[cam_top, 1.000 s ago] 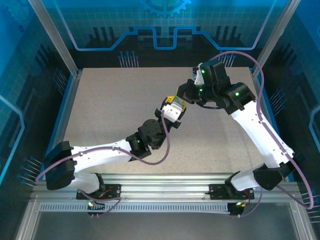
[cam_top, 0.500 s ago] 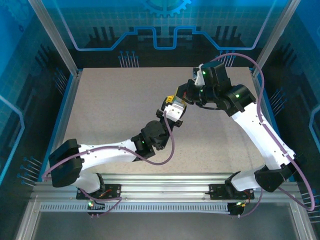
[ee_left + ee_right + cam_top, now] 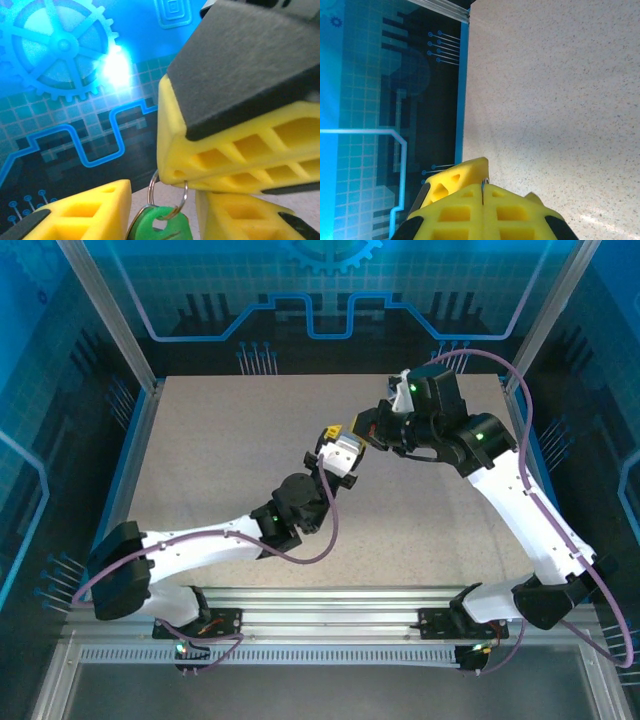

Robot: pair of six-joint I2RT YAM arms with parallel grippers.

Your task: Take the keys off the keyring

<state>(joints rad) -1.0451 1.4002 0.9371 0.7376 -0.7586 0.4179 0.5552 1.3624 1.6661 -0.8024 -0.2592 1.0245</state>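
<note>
Above the middle of the speckled beige table (image 3: 200, 470), your two arms meet tip to tip. The left gripper (image 3: 330, 435) reaches up from the near left and the right gripper (image 3: 356, 428) bends in from the far right. Behind them, the glowing blue back panel (image 3: 320, 300) carries a printed gear emblem (image 3: 55, 47) and circuit-style line tracings.

Through the left wrist camera you see the keyring, a small flat bright-green plastic tag (image 3: 159, 226). It sits between the left gripper's yellow ribbed fingers (image 3: 82, 215), which stand partly spread on both sides of it. The frame's lower edge cuts off most of the tag.

The round wire loop of the tiny grey metal key (image 3: 185, 194) passes through the tag's hole. It runs up into the right gripper's yellow fingers (image 3: 235, 160), which are pressed together and pinch the loop at their tips. Those fingers and their black backing block much of that view, and you cannot make out the key's shank.

From the right wrist, a thin metal sliver shows in the seam of the closed fingers, over bare table. Purple cables (image 3: 330, 525) loop beside both arms, inside the aluminium frame posts (image 3: 105, 310).
</note>
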